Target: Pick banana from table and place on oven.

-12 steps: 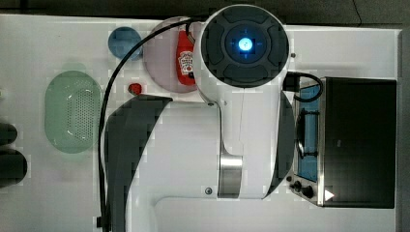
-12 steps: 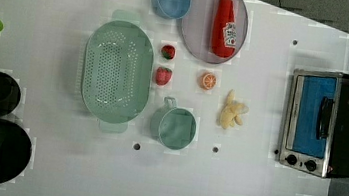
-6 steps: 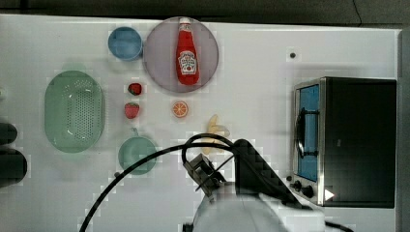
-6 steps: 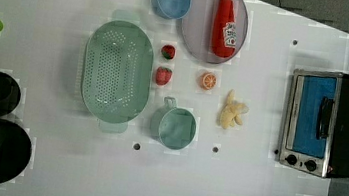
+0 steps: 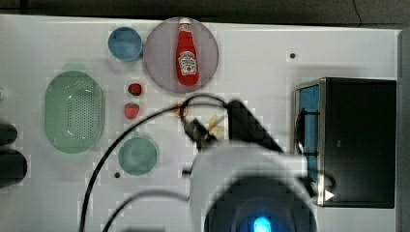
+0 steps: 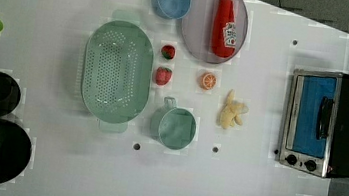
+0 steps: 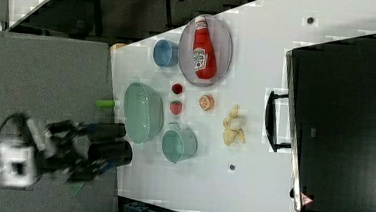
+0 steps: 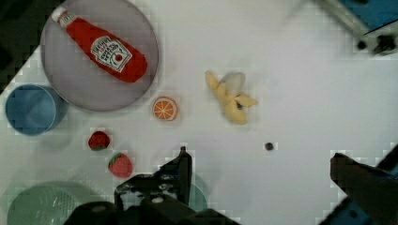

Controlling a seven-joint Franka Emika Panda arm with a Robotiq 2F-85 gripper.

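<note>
1. Banana lies on table, between orange slice and oven; not picked.
2. Gripper above table, fingers wide apart, empty.
3. Grasp, lift and placing remain.

In the left view, the banana lies on the table between the cup at the left view's left and the oven at the left view's right, with the orange slice just above.

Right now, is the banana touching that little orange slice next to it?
Apart. In the left view, the banana lies on the table with a clear strip of white tabletop between it and the orange slice. The wrist view shows the same gap.
</note>
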